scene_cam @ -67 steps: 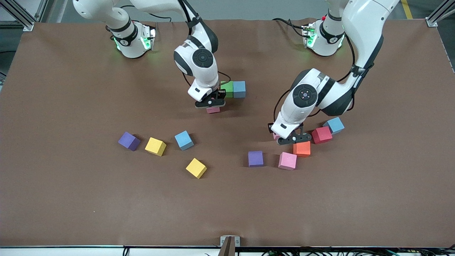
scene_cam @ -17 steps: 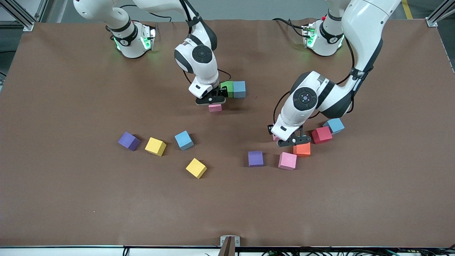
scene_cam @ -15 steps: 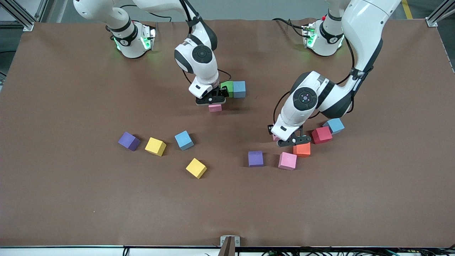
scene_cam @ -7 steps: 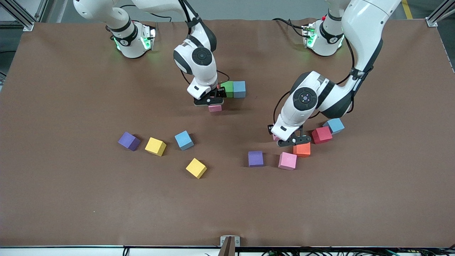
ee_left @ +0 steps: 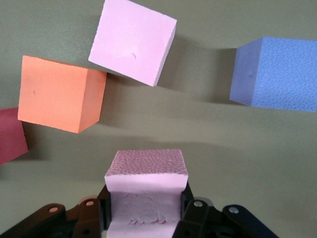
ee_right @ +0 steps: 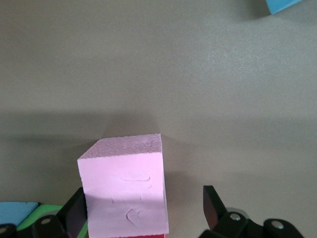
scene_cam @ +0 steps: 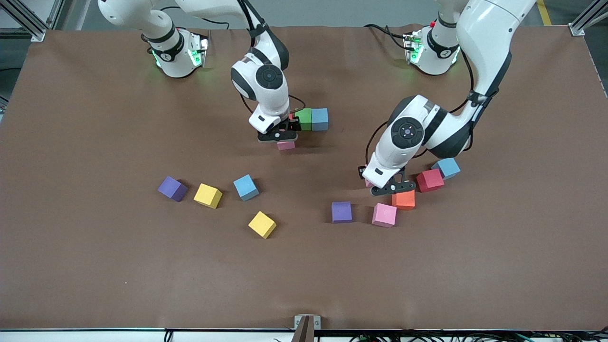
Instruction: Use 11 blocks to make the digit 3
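So we've got the left gripper (scene_cam: 387,186) down low over the cluster at the left arm's end of the table, fingers clamped on a pink block (ee_left: 146,186) — in the left wrist view the cube sits squeezed between the pads. Just next to it lie the orange block (scene_cam: 403,199), another pink block (scene_cam: 384,214), the purple block (scene_cam: 341,212), the red block (scene_cam: 430,180) and a blue block (scene_cam: 446,167).

The right gripper (scene_cam: 278,137) is over a third pink block (scene_cam: 286,145) with its jaws spread wide — one finger (ee_right: 74,210) touches the cube's side, the other stands clear of it. That cube sits just in front of the green block (scene_cam: 304,118) and its blue neighbour (scene_cam: 319,118), which touch each other.

Nearer the camera, toward the right arm's end, we see loose ones: a purple cube (scene_cam: 172,188), two yellow cubes (scene_cam: 207,195) (scene_cam: 262,224) and a blue cube (scene_cam: 246,187).
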